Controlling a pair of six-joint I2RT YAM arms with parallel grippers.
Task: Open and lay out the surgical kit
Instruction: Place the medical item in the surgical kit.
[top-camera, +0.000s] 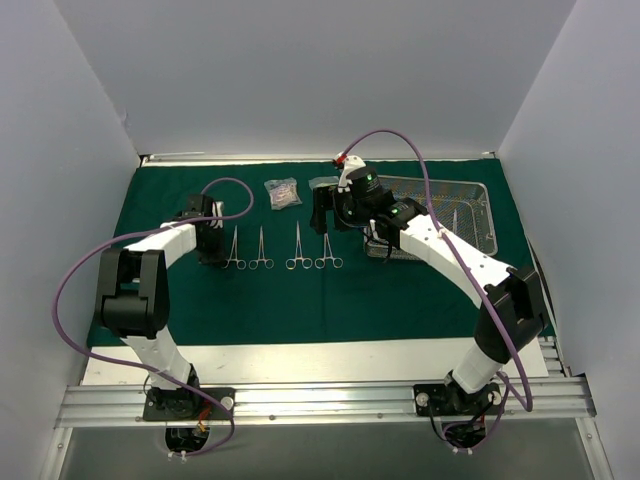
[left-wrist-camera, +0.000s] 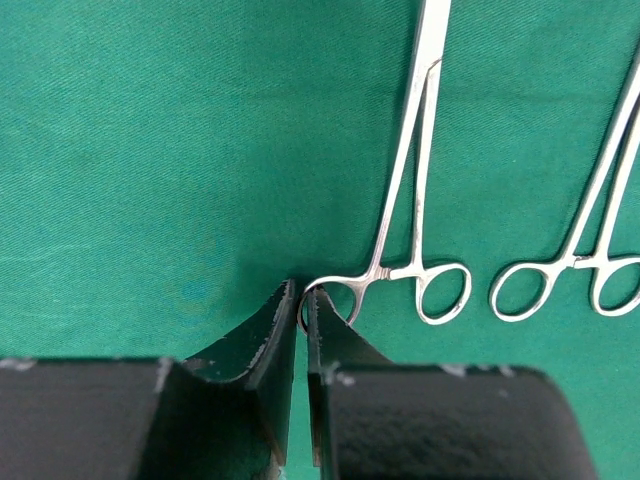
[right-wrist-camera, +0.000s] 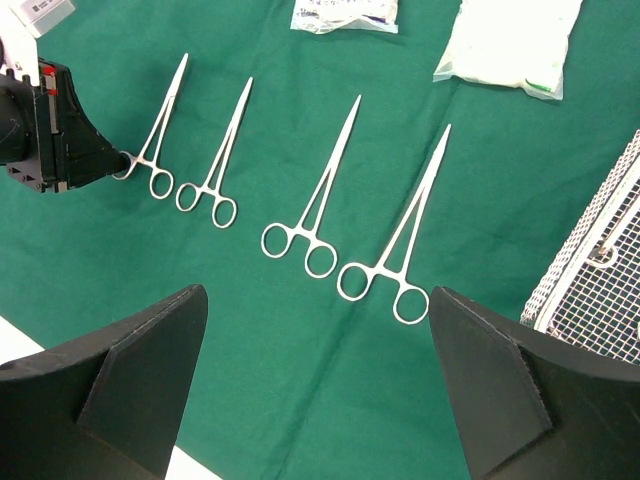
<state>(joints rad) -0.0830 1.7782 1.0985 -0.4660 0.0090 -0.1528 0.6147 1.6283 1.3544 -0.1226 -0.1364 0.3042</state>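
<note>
- White walls are set around the table, over which the dark green cloth (top-camera: 420, 290) is spread flat.
- The near ring of the leftmost instrument (left-wrist-camera: 415, 180) is pinched by the almost closed left gripper (left-wrist-camera: 302, 300). It should be squared with its neighbours and let go gently.
- The right gripper (right-wrist-camera: 318, 300) is held wide and empty, left of the wire-mesh tray (right-wrist-camera: 600, 280).
- Four instruments are counted in a row on the cloth, with two packets (right-wrist-camera: 510, 45) beyond them. The tray's contents cannot be counted.
</note>
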